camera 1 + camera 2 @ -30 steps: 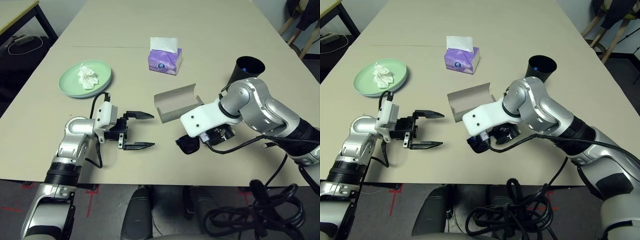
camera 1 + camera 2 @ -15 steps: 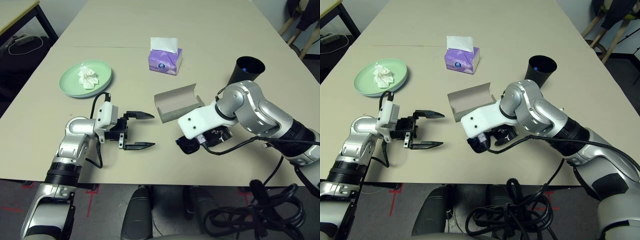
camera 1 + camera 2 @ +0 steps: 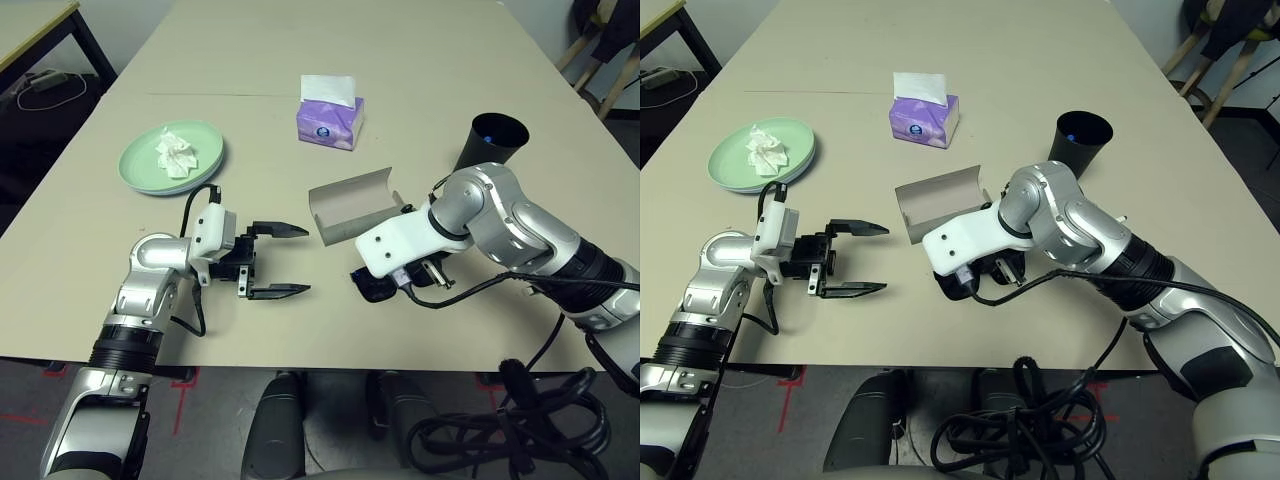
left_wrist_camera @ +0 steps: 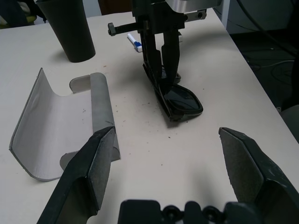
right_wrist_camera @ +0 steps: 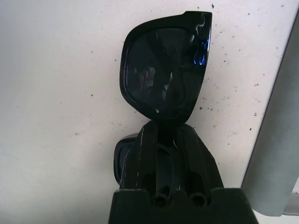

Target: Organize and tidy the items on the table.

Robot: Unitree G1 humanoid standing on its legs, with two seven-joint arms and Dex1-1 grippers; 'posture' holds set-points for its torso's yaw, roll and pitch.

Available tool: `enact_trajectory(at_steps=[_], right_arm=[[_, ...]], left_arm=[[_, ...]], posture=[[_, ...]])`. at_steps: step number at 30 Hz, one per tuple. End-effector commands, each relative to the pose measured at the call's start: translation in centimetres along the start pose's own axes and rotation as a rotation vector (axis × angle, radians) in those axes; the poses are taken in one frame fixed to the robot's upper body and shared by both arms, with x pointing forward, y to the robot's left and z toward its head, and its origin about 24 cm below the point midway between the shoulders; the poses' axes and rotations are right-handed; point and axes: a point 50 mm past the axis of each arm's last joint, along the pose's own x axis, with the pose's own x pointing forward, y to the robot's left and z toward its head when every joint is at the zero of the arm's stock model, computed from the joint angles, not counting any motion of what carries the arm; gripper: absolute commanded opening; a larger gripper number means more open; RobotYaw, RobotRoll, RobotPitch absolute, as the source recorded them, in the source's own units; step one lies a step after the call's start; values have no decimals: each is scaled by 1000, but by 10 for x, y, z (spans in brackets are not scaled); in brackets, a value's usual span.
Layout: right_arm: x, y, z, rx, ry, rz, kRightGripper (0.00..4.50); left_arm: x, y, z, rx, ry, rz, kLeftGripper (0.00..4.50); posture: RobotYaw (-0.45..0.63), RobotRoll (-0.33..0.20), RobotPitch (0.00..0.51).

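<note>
Table (image 3: pixel 420 90): pale beige top with a thin seam line across its far part.
Right gripper (image 4: pixel 161 91): pointing steeply down at the near middle of the table, its two black fingers clenched on the black sunglasses (image 4: pixel 180 100) at the bridge.
Black sunglasses: folded, lower lens touching the tabletop, just beside the near right corner of the grey glasses case (image 3: pixel 350 207).
Grey glasses case: lying open on the table, curved lid standing up, between the two grippers and slightly farther from the robot.
Left gripper (image 3: pixel 285 261): held level at the near left, pointing toward the right arm, fingers spread wide and grasping nothing, well apart from the sunglasses.
Green plate (image 3: pixel 172 158): far left of the table; a blue plate beneath it cannot be made out.
Crumpled white tissue (image 3: pixel 176 154): resting on the green plate.
Purple tissue box (image 3: pixel 330 120): upright, far middle, a white sheet sticking up from its top.
Black cup (image 3: pixel 491 142): upright, far right, behind the right arm.
Blue-white pen (image 4: pixel 134 43): lying on the table beyond the right gripper, near the cup.
</note>
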Motion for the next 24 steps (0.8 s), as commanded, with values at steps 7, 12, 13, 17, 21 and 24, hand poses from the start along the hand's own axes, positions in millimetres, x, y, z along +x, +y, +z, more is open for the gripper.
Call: enact_trajectory(at_steps=[7, 12, 13, 17, 21, 24], right_arm=[[-29, -8, 6, -30, -44, -61, 445], [-46, -16, 8, -28, -67, -113, 439], [-48, -17, 8, -27, -69, -119, 439], [-53, -26, 8, -16, -74, -160, 438], [-52, -37, 7, 1, -71, -199, 437], [-49, -47, 6, 21, -71, -228, 437]], left_arm=[[0, 0, 0, 6, 12, -11, 4500], [-2, 3, 1, 6, 10, 19, 4500], [-2, 4, 1, 6, 10, 27, 4500], [-3, 11, 5, -2, 0, 100, 4500], [-5, 14, 6, -3, 4, 133, 4500], [-7, 16, 9, 1, 3, 152, 4500]], posture=[[118, 0, 141], [117, 0, 133], [117, 0, 132], [119, 0, 127], [126, 0, 125], [133, 0, 127]])
